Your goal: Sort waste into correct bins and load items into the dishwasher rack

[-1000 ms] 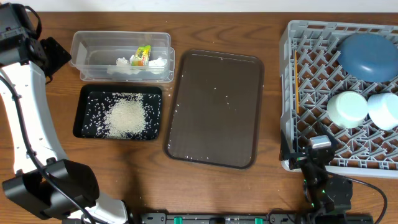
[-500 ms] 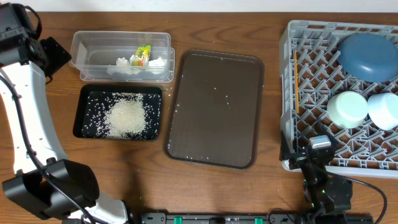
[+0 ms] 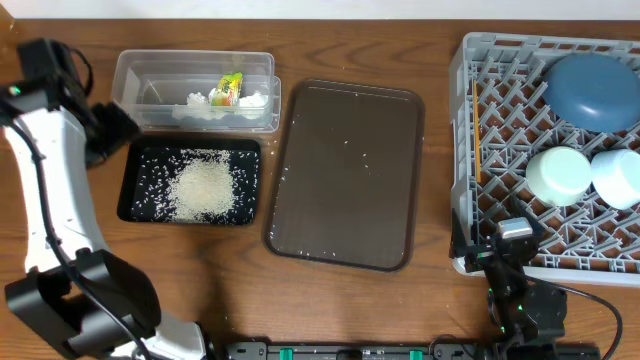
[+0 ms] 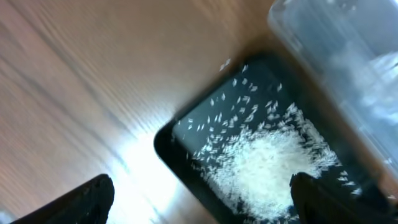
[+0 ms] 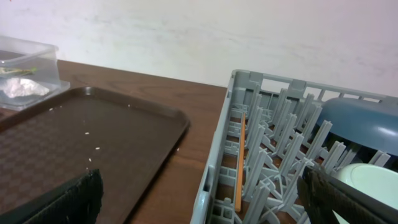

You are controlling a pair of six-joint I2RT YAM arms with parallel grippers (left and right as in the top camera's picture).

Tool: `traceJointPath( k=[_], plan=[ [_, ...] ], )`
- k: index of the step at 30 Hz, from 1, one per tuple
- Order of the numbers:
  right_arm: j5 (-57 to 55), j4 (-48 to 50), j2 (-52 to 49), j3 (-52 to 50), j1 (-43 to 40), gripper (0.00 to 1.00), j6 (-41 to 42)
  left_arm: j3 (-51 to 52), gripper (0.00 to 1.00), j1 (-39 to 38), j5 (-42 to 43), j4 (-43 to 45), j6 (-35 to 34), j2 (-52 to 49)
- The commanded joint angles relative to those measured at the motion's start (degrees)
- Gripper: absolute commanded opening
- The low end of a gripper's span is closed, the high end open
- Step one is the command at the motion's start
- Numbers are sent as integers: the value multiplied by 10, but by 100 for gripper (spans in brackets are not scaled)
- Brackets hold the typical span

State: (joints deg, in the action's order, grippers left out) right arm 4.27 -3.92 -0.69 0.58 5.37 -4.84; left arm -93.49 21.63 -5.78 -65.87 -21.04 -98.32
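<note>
The black tray (image 3: pixel 126 182) holds a heap of white rice (image 3: pixel 205 188). The clear tub (image 3: pixel 126 78) behind it holds the tissue wad (image 3: pixel 200 103) and the yellow-green wrapper (image 3: pixel 229 90). My left gripper (image 3: pixel 112 132) is open and empty above the black tray's left end. Its wrist view shows the rice (image 4: pixel 267 165), the black tray's rim (image 4: pixel 166 146) and the clear tub (image 4: pixel 323 37). The grey rack (image 3: pixel 462 150) holds the dark-blue plate (image 3: pixel 595 88), the mint-green bowl (image 3: pixel 560 175), the light-blue bowl (image 3: pixel 620 178) and the wooden stick (image 3: pixel 478 150). My right gripper (image 3: pixel 497 258) is open and empty at the rack's near left corner. The pink cup is out of view.
The dark-brown serving tray (image 3: pixel 345 175) lies between the bins and the rack with a few stray grains on it. It also shows in the right wrist view (image 5: pixel 93 143), beside the rack's wall (image 5: pixel 214 180) and the stick (image 5: pixel 240 162).
My left arm has swung from the table's far-left corner toward the black tray. The right arm and all objects have stayed put.
</note>
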Motion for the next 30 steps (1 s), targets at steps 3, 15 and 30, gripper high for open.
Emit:
traceJointPath(
  k=[3, 15, 30],
  plan=[
    [-4, 0, 4, -3, -4, 99, -6, 165, 93, -20, 9, 127, 25, 107],
    [-4, 0, 4, -3, -4, 99, -6, 539, 93, -152, 64, 501, 171, 396],
    [-4, 0, 4, -3, -4, 99, -6, 849, 93, -178, 67, 699, 169, 743]
  ],
)
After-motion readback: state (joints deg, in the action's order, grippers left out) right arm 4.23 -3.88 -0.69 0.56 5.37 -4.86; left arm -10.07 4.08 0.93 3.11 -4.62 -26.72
